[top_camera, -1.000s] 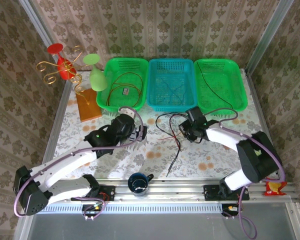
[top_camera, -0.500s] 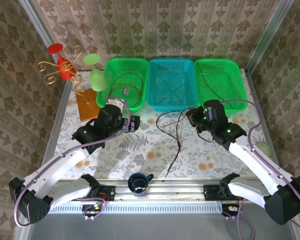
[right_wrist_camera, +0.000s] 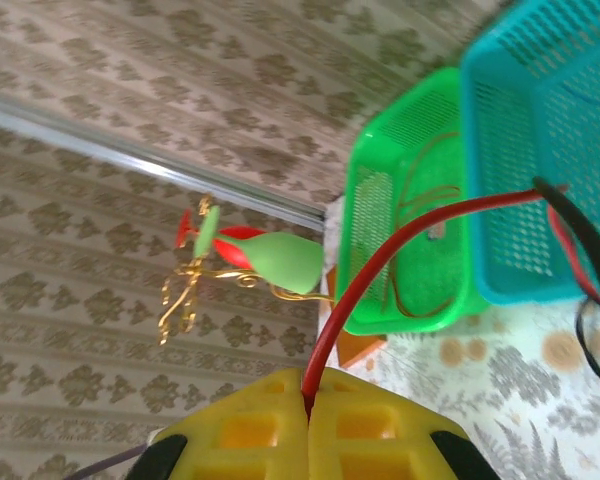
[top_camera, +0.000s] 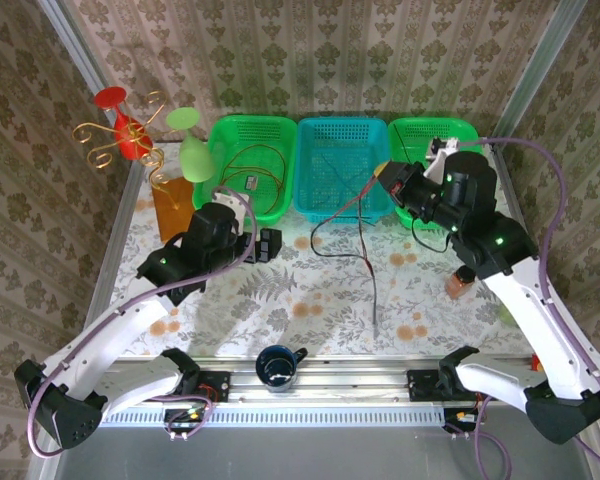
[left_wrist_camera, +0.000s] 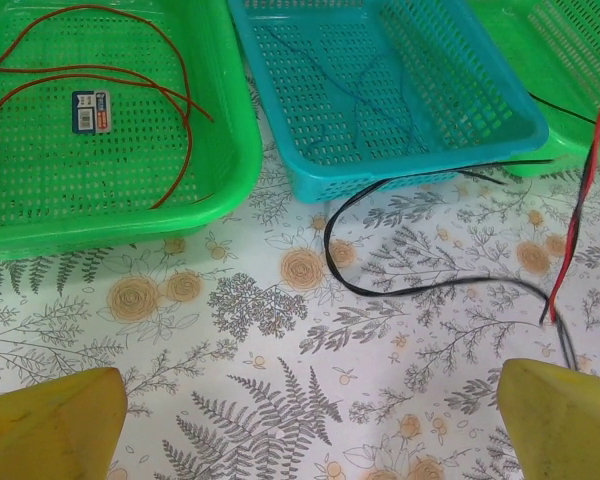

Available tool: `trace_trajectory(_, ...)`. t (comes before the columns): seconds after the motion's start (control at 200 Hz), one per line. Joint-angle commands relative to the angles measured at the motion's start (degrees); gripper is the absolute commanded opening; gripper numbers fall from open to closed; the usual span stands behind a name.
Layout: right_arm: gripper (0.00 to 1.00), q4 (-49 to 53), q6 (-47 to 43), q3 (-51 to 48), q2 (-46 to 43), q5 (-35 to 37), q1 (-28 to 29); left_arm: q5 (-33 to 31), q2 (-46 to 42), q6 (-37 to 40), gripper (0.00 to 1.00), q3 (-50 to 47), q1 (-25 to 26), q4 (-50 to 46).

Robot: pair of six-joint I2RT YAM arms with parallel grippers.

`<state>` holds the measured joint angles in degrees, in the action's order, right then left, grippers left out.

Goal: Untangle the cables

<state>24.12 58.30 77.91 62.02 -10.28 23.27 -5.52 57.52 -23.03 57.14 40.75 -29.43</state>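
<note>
Right wrist view: the right claw (right_wrist_camera: pixel 308 398) has its yellow pads (right_wrist_camera: pixel 242 432) pressed together on the red cable (right_wrist_camera: pixel 400 235), which rises out of the seam between them and arcs towards the teal basket (right_wrist_camera: pixel 540 150). From above, that claw is raised by the front corner of the right green basket (top_camera: pixel 412 128), and the red cable slants down from it to the table (top_camera: pixel 280 300). Its lower end hangs just beside the black cable (left_wrist_camera: pixel 430 287) (the left wrist camera shows this best). The black cable lies in a loose curve on the floral cloth in front of the teal basket. The left claw (top_camera: pixel 270 244) hovers with fingers spread wide and nothing between them, the black cable ahead of it and apart. A red-brown cable (left_wrist_camera: pixel 185 130) loops inside the left green basket (left_wrist_camera: pixel 230 190)
</note>
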Motion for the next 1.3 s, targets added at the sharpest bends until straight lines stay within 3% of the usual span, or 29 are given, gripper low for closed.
trace_trajectory(0.0, 0.0, -0.84, -7.16, 4.15, 1.17, -4.47, -0.39, 1.12, -0.56, 1.39, 0.96, 2.1, -0.54, -0.89)
trace_trajectory(0.425, 0.0, -1.11, -16.8, 14.88, 4.98, -16.27, -3.76, 2.87, 0.39, 2.92, 0.95, 4.73, -0.5, -0.8)
trace_trajectory(0.775, 0.0, -1.14, -17.04, 34.82, 12.48, -22.92, -7.86, 4.76, 2.58, 1.88, 0.94, 4.53, -0.45, 1.17)
trace_trajectory(1.0, 0.0, -5.91, -14.97, 29.84, 12.14, -23.91, -8.79, 5.34, 5.78, 3.08, 0.92, 2.26, 2.14, 3.78)
trace_trajectory(1.295, 0.0, -6.6, -16.94, 25.81, 12.57, -28.98, -9.91, 4.68, 6.63, 4.04, 0.92, 7.62, 3.02, 3.25)
